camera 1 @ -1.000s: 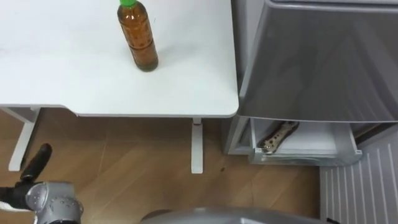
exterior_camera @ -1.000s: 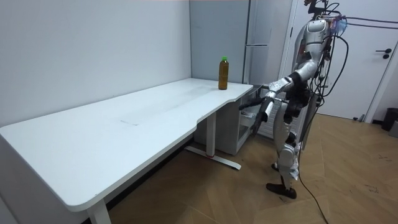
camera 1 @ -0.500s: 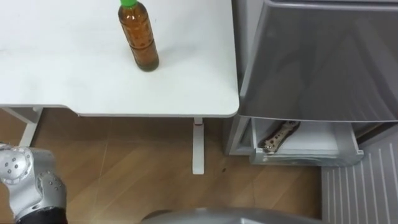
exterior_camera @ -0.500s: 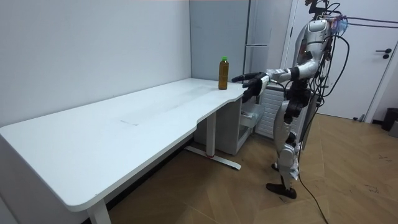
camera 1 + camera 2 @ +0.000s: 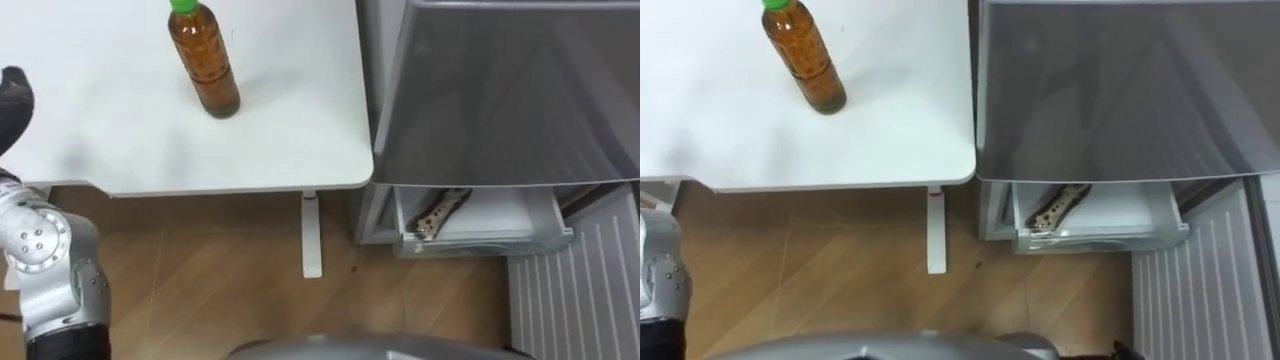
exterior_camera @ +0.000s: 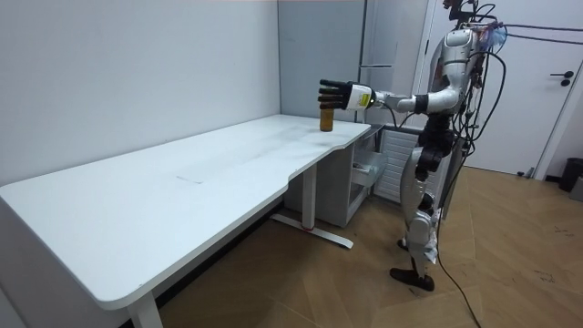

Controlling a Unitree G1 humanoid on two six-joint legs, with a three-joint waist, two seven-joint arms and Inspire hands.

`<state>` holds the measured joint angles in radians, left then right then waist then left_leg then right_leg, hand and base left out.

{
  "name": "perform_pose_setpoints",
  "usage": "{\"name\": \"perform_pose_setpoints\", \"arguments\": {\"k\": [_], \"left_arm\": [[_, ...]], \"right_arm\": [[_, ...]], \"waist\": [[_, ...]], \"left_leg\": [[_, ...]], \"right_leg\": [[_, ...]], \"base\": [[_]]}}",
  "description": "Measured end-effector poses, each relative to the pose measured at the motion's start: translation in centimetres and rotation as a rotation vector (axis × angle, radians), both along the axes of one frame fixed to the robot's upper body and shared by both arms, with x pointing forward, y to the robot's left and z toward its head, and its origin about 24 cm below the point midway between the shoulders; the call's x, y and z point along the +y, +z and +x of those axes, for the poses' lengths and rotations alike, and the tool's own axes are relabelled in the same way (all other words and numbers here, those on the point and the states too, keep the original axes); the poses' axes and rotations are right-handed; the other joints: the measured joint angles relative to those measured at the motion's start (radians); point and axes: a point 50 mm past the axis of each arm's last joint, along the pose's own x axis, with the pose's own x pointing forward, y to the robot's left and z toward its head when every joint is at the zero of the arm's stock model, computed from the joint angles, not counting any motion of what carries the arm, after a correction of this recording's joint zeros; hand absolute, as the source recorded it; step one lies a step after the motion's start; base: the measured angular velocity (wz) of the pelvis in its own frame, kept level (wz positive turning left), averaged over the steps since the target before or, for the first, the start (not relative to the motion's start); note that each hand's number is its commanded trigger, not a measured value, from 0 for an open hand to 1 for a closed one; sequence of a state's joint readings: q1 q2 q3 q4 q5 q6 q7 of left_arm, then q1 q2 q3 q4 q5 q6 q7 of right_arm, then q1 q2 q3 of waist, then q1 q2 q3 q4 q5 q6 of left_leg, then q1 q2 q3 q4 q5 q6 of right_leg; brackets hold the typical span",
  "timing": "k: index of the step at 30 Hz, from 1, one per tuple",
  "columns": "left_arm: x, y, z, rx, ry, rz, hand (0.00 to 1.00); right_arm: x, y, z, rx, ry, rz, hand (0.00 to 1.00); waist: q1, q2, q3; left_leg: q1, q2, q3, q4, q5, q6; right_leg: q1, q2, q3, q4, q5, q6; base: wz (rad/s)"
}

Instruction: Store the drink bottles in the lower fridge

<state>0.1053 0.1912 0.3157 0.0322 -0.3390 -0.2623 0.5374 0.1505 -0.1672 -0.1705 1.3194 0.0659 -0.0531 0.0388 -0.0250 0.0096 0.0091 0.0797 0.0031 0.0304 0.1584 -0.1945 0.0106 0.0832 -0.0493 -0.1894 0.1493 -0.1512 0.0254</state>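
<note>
- One hand in play: left hand (image 6: 334, 93) held above the desk (image 5: 290, 140), fingers spread, gripping nothing.
- Off to the left of the bottle (image 5: 203, 60), not touching it.
- Bottle upright on the desk, near the fridge end.
- Beyond that, lower drawer (image 5: 480, 236) pulled open, with a brownish item (image 5: 437, 212) lying inside, too unclear to name.
- Judged early on: grasp, carry and placing of the bottle all left to do.
- Against a second ago: hand up from below the desk edge to over the top; bottle unmoved; slight shift of view down to the camera.
</note>
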Motion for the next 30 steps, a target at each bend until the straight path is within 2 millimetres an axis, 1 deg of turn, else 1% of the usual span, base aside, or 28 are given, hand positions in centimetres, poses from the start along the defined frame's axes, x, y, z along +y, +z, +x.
{"name": "perform_pose_setpoints", "arguments": {"k": [3, 5, 7, 8, 9, 11, 13, 18, 21, 25, 30], "left_arm": [[-1.0, -0.4, 0.7, 0.03, -0.108, 0.002, 0.0], [-2.3, -0.9, 1.3, 0.06, -0.202, -0.003, 0.0], [-3.1, -1.2, 1.7, 0.08, -0.269, -0.004, 0.0], [-3.4, -1.3, 1.9, 0.092, -0.304, -0.004, 0.0], [-3.5, -1.4, 1.9, 0.098, -0.315, -0.004, 0.0], [-3.7, -1.6, 2.0, 0.118, -0.352, -0.007, 0.0], [-3.8, -1.7, 2.1, 0.13, -0.366, -0.01, 0.0], [-3.9, -1.8, 2.3, 0.153, -0.396, -0.018, 0.0], [-4.0, -1.9, 2.8, 0.157, -0.414, -0.022, 0.0], [-4.1, -2.3, 3.1, 0.18, -0.427, -0.036, 0.0], [-4.3, -2.3, 4.1, 0.185, -0.458, -0.045, 0.0]], "right_arm": [[0.1, 0.0, 0.1, 0.003, -0.006, 0.003, 0.0], [0.0, 0.0, 0.4, 0.006, -0.002, -0.005, 0.0], [0.0, 0.0, 0.5, 0.005, 0.002, -0.008, 0.0], [0.1, 0.0, 0.8, 0.0, 0.008, -0.009, 0.0], [0.1, 0.0, 0.9, -0.002, 0.011, -0.009, 0.0], [0.1, 0.0, 1.2, -0.008, 0.023, -0.01, 0.0], [0.1, 0.0, 1.2, -0.004, 0.037, -0.012, 0.0], [0.1, -0.1, 0.9, 0.026, 0.053, -0.007, 0.0], [0.2, -0.1, 0.7, 0.041, 0.057, 0.005, 0.0], [0.2, -0.1, 0.8, 0.043, 0.059, 0.01, 0.0], [0.2, -0.1, 0.7, 0.053, 0.055, 0.012, 0.0]], "waist": [[-0.005, 0.007, 0.0035], [-0.011, 0.01, 0.006], [-0.014, 0.011, 0.0056], [-0.022, 0.011, 0.0056], [-0.027, 0.011, 0.0056], [-0.047, 0.011, 0.0054], [-0.057, 0.011, 0.0053], [-0.065, 0.011, 0.0053], [-0.066, 0.01, 0.005], [-0.08, 0.01, 0.0046], [-0.083, 0.009, 0.0043]], "left_leg": [[0.0, 0.0, 0.0, 0.0, 0.0, 0.0], [0.001, 0.0, 0.005, -0.002, 0.0, 0.0], [0.005, 0.002, 0.016, -0.006, 0.0, 0.0], [0.007, 0.003, 0.02, -0.006, 0.0, 0.0], [0.008, 0.003, 0.021, -0.007, 0.0, 0.0], [0.016, 0.003, 0.025, -0.011, 0.0, 0.0], [0.019, 0.003, 0.028, -0.013, 0.0, 0.0], [0.03, 0.007, 0.05, -0.019, 0.0, 0.0], [0.037, 0.007, 0.049, -0.023, 0.0, 0.0], [0.037, 0.007, 0.049, -0.022, 0.0, 0.0], [0.037, 0.007, 0.049, -0.022, 0.0, 0.0]], "right_leg": [[-0.002, 0.001, 0.004, 0.002, 0.0, 0.0], [-0.002, 0.001, 0.009, 0.002, 0.0, 0.0], [-0.002, 0.003, 0.017, 0.003, 0.0, 0.0], [-0.002, 0.004, 0.02, 0.003, 0.0, -0.001], [-0.002, 0.004, 0.021, 0.003, 0.0, -0.001], [0.002, 0.004, 0.026, 0.004, 0.0, -0.001], [0.003, 0.004, 0.028, 0.004, 0.0, -0.001], [0.0, 0.008, 0.05, 0.007, 0.0, -0.001], [0.001, 0.008, 0.053, 0.012, 0.0, -0.001], [-0.003, 0.008, 0.056, 0.018, 0.0, -0.001], [-0.002, 0.008, 0.057, 0.02, 0.0, -0.001]], "base": [[0.0], [-0.02], [-0.1], [-0.1], [-0.08], [-0.06], [-0.05], [-0.12], [-0.05], [0.0], [0.0]]}}
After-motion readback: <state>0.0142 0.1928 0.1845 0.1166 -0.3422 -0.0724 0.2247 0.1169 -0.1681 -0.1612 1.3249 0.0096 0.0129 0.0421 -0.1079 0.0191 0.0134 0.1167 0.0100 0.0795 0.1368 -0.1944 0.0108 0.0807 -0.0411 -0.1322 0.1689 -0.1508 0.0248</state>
